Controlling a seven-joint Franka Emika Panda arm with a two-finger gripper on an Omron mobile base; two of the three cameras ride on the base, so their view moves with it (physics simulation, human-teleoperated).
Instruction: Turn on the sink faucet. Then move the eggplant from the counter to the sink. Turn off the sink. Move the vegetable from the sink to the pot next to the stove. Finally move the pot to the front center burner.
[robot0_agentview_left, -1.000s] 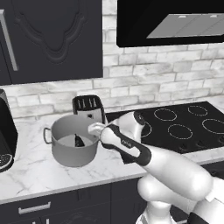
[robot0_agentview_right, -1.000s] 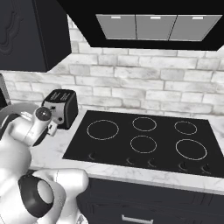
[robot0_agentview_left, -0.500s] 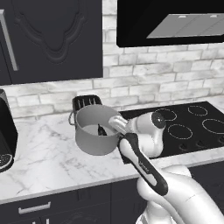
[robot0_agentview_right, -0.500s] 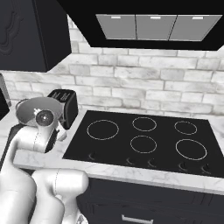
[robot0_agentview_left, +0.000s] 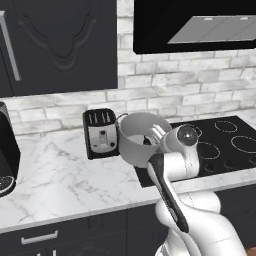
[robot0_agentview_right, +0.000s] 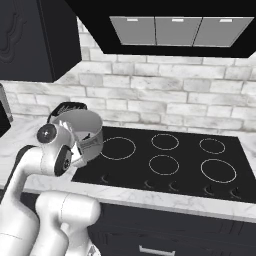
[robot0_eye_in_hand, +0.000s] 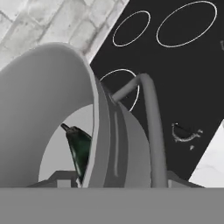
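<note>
The tool (robot0_agentview_left: 156, 136) is clamped on the rim of the pot (robot0_agentview_left: 139, 141), one finger inside the wall and one outside, next to the loop handle at the 3 o'clock side of the left base view. The pot hangs clear of the surface (robot0_agentview_left: 70, 185), over the left edge of the stove (robot0_agentview_right: 165, 160), and it looks tipped toward the arm. In the hand view the eggplant (robot0_eye_in_hand: 78, 151) lies in the bottom of the pot, dark green-black, leaning against the wall.

A one-sided rim hold is what worries me. With the load hanging off one edge, the pot could swing or slip through the fingers, and any further tilt might roll the eggplant out onto the glass. Set down crooked, it could land on one edge and skid off the ring.

The front center burner (robot0_agentview_right: 164, 164) lies toward 3 o'clock from the pot in the right base view, with nothing standing on the cooktop between. The toaster (robot0_agentview_left: 101, 132) stands just beside the pot at 9 o'clock in the left base view, close enough that a backward swing might clip it. A dark coffee machine (robot0_agentview_left: 6, 155) sits well apart at the far left. The range hood (robot0_agentview_right: 175, 30) hangs high, out of the path.
</note>
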